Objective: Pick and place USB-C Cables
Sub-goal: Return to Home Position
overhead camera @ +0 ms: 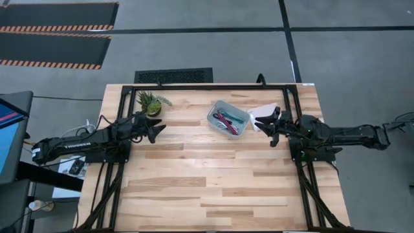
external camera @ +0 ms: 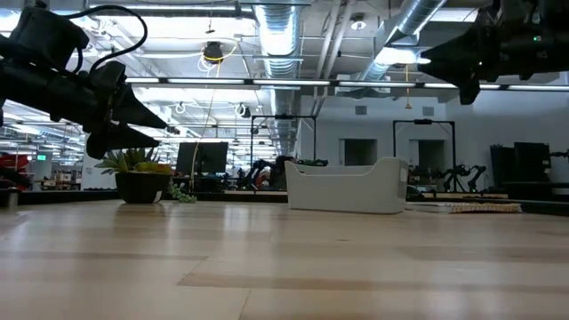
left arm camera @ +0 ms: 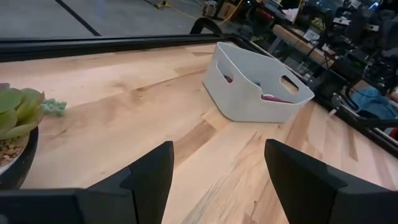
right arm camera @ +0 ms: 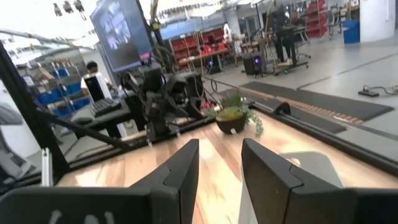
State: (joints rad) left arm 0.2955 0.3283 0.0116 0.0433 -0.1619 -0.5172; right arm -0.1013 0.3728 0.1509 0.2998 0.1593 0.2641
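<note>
Eyes on the bin [overhead camera: 244,115], because everything turns on it: it sits at an angle on the desk [overhead camera: 194,181], and the USB-C Cables [overhead camera: 226,120] are down inside it, lying roughly along the bin's long axis. From above I can pick out a maroon-red strand and a teal one, with something pale and something dark tucked in beside them. That looks like four, though the bundle is too small for a sure count. No cable shows on the wood outside the bin. The left gripper [overhead camera: 157,131] hangs off the bin's plant side, well apart from it, its fingers [left arm camera: 152,177] spread wide with nothing between them, and the bin lies straight ahead of it. The right gripper [overhead camera: 264,129] is on the opposite side and clearly the nearer of the two, close to the bin's wall; its fingers [right arm camera: 183,168] are apart too, by a narrower gap, and carry nothing. Both are raised off the desk, going by the low view. The tally: one bin, one potted plant [overhead camera: 150,103] beyond the left gripper, and one white flat thing [overhead camera: 261,112] just beside the bin, which I can't identify. With the load in and both grippers empty, the coming move reads as a small shift of the right gripper, with the left staying put.
</note>
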